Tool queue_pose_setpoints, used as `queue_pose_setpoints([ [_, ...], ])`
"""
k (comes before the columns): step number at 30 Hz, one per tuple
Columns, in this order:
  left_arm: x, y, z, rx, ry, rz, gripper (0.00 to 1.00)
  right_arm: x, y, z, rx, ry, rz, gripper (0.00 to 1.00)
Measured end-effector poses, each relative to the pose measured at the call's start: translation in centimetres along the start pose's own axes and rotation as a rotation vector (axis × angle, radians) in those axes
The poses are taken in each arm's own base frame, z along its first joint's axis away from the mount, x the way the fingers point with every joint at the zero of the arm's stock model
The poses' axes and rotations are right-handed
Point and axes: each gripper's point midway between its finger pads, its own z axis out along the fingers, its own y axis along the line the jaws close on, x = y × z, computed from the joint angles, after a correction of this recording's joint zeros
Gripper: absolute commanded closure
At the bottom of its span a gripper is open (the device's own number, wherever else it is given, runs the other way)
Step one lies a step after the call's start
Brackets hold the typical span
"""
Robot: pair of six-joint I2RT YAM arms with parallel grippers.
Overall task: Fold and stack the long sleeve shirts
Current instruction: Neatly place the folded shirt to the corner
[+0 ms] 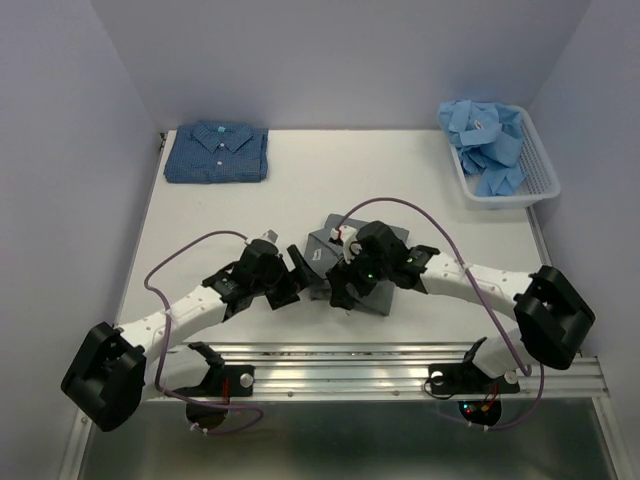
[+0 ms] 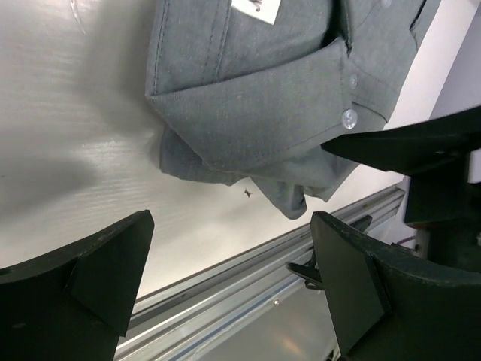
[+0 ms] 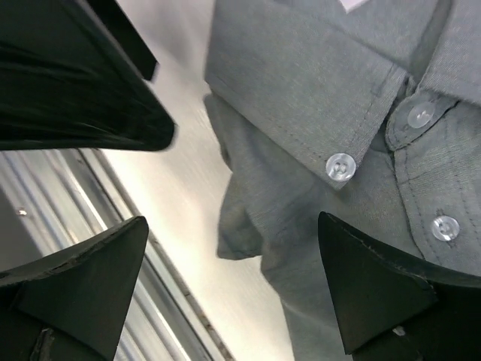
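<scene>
Ahead of left gripper (image 2: 231, 248) and right gripper (image 3: 231, 248), both hanging spread: grey shirt (image 2: 263, 90).
Looking soft, light, floppy; I'd be pinching a folded edge.

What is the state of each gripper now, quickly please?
Left gripper: open, holding nothing, near the plain grey collared cloth shirt.
Right gripper: open, holding nothing, over that shirt's edge.
</scene>
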Motion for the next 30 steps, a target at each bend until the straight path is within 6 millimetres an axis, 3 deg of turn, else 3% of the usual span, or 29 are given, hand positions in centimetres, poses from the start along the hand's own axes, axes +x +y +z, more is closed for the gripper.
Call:
queue_pose_setpoints([
  [4, 0.6, 0.2, 0.1, 0.013, 0.020, -0.031, 0.01, -3.2, 0.8, -2.4, 0.024, -0.108, 0.015, 0.00],
  [7, 0.5, -0.5, -0.2, 0.064, 0.001, -0.037, 0.01, -6.4, -0.3, -4.9, 0.090, -0.226, 0.067, 0.00],
  [10, 1.3, -1.9, -0.3, 0.129, 0.017, -0.010, 0.01, -9.1, -5.4, -7.6, 0.214, -0.336, 0.214, 0.00],
  [14, 3.2, -3.5, 1.3, 0.166, 0.097, 0.053, 0.01, -10.4, -15.8, -9.7, 0.411, -0.402, 0.451, 0.00],
  [17, 3.8, -3.9, 3.4, 0.139, 0.158, 0.095, 0.01, -10.3, -19.7, -7.3, 0.449, -0.348, 0.525, 0.00],
  [20, 3.2, -4.1, 6.0, 0.089, 0.192, 0.148, 0.01, -9.3, -21.8, -4.3, 0.456, -0.283, 0.565, 0.00],
  [25, -0.6, -5.1, 7.4, 0.079, 0.140, 0.189, 0.01, -6.5, -22.3, -2.0, 0.447, -0.207, 0.622, 0.00],
  [28, -4.0, -5.7, 7.6, 0.079, 0.073, 0.214, 0.01, -5.0, -21.0, -2.0, 0.411, -0.213, 0.652, 0.00],
  [30, -6.1, -5.8, 7.8, 0.072, 0.037, 0.229, 0.01, -3.1, -19.2, -2.6, 0.374, -0.221, 0.691, 0.00],
])
